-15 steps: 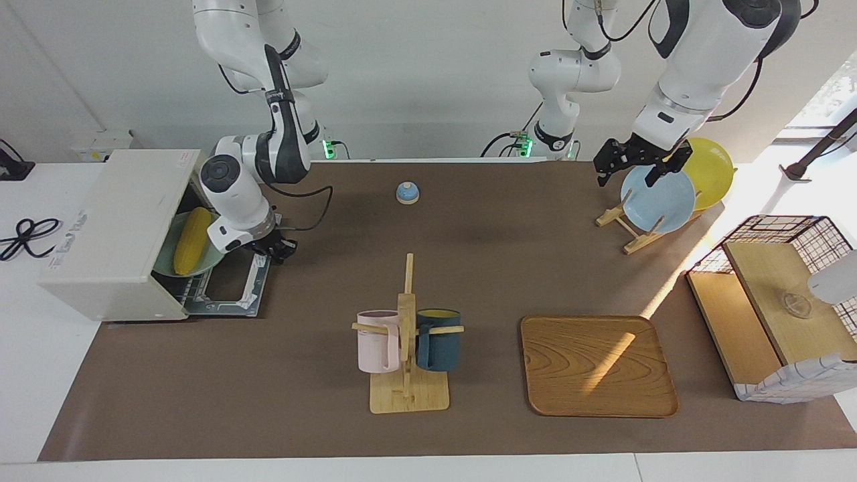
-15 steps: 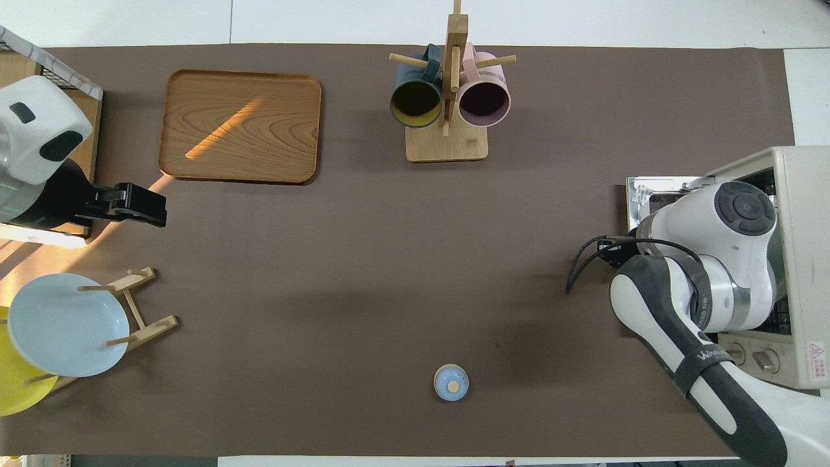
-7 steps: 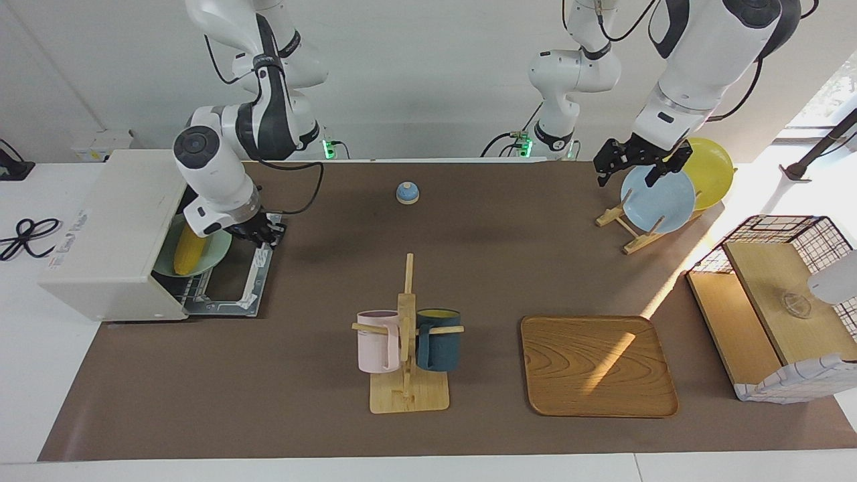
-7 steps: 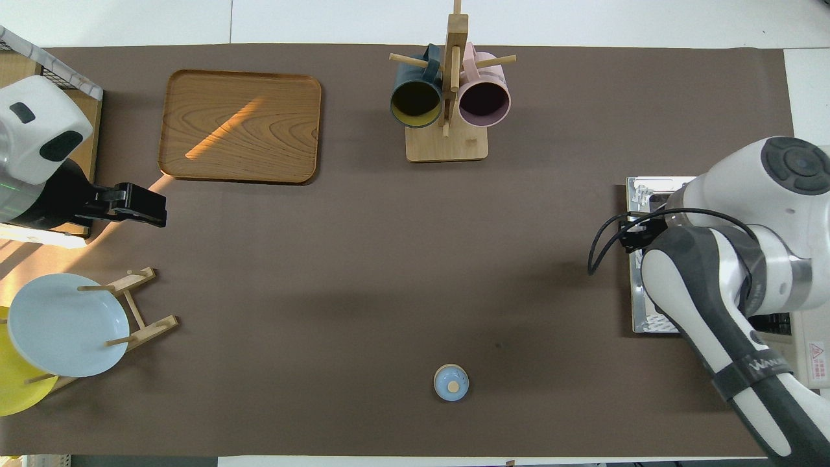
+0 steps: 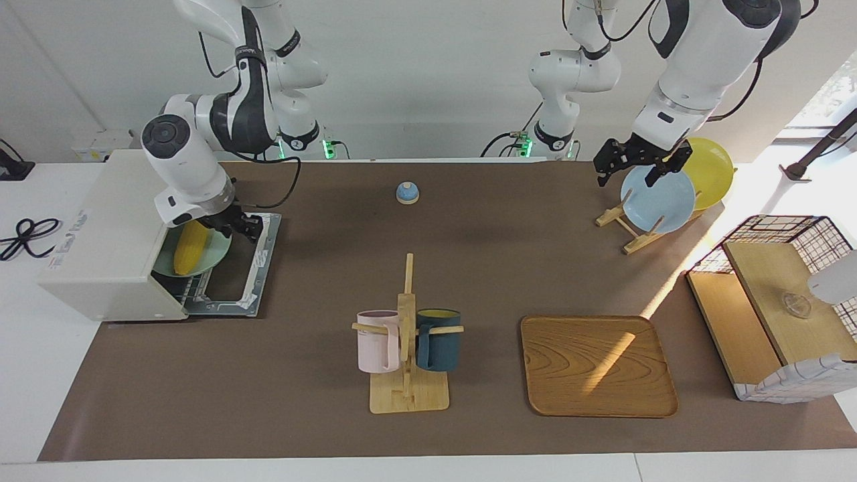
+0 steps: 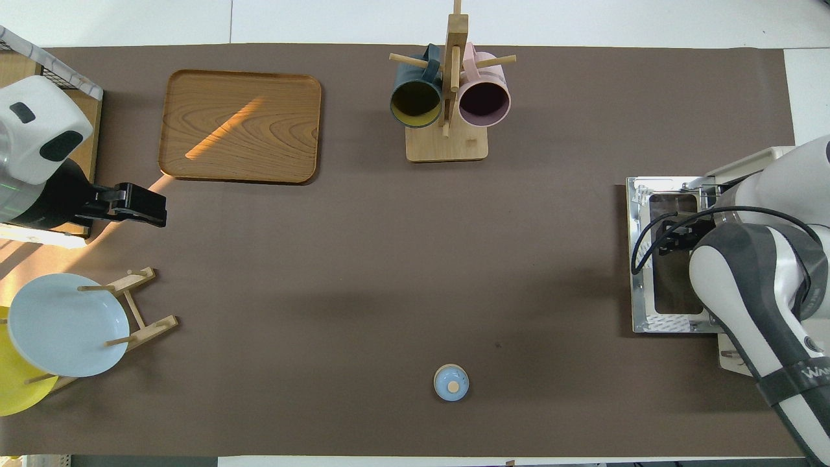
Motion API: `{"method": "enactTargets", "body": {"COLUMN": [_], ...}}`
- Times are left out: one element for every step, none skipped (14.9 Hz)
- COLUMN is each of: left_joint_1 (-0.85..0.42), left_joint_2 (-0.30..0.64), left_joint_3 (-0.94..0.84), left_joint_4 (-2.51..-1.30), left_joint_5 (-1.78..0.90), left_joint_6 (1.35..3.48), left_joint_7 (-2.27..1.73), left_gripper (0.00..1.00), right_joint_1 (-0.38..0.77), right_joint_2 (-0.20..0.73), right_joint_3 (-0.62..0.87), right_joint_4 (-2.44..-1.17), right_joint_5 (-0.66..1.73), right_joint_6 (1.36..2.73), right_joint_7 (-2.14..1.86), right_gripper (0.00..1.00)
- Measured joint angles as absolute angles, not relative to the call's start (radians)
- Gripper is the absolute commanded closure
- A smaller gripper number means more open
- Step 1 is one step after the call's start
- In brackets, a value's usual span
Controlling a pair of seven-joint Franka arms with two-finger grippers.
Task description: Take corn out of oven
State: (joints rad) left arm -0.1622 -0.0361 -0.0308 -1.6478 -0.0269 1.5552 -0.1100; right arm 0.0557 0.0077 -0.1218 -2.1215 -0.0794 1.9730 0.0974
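I have the right hand [image 5: 236,226] hovering over the toaster oven's [image 5: 110,234] dropped door [image 5: 234,268], at about three o'clock from the corn [image 5: 189,247]; I cannot tell its finger state. The corn lies on a green plate [image 5: 217,251] inside the oven mouth. Left hand [image 5: 636,164] waits released above the blue plate [image 5: 659,199]. My worry: clipping the plate rim, rolling the smooth cob deeper.

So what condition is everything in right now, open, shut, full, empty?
oven: door folded down, open
corn: lying on a green plate inside the oven
right gripper: raised over the open door, holding nothing
left gripper: open, waiting over the plate rack
wooden tray: empty
mugs: hanging on their stand
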Motion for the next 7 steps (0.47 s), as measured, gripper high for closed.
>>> {"method": "enactTargets", "body": {"left_joint_1": [-0.162, -0.162, -0.162, -0.162, -0.162, -0.162, -0.162], "left_joint_2": [-0.036, -0.036, -0.036, -0.036, -0.036, -0.036, -0.036], "left_joint_3": [-0.031, -0.031, -0.031, -0.031, -0.031, -0.031, -0.031], "left_joint_4": [-1.648, -1.648, -1.648, -1.648, -1.648, -1.648, -1.648], "left_joint_5": [-0.027, -0.027, -0.027, -0.027, -0.027, -0.027, -0.027], "left_joint_6": [1.555, 1.555, 1.555, 1.555, 1.555, 1.555, 1.555], "left_joint_7": [-0.110, -0.110, -0.110, -0.110, -0.110, -0.110, -0.110], "left_gripper": [0.00, 0.00, 0.00, 0.00, 0.00, 0.00, 0.00], "right_joint_1": [0.049, 0.041, 0.037, 0.035, 0.035, 0.035, 0.035], "right_joint_2": [0.008, 0.007, 0.007, 0.007, 0.007, 0.007, 0.007], "right_joint_3": [-0.122, -0.122, -0.122, -0.122, -0.122, -0.122, -0.122], "right_joint_4": [-2.131, -2.144, -2.157, -2.169, -2.181, -2.191, -2.200], "right_joint_5": [-0.086, -0.088, -0.090, -0.095, -0.104, -0.112, -0.118], "right_joint_6": [1.991, 2.011, 2.027, 2.044, 2.062, 2.074, 2.084], "right_joint_7": [0.074, 0.057, 0.046, 0.032, 0.012, -0.009, -0.023], "right_gripper": [0.47, 0.47, 0.49, 0.49, 0.53, 0.64, 0.83]}}
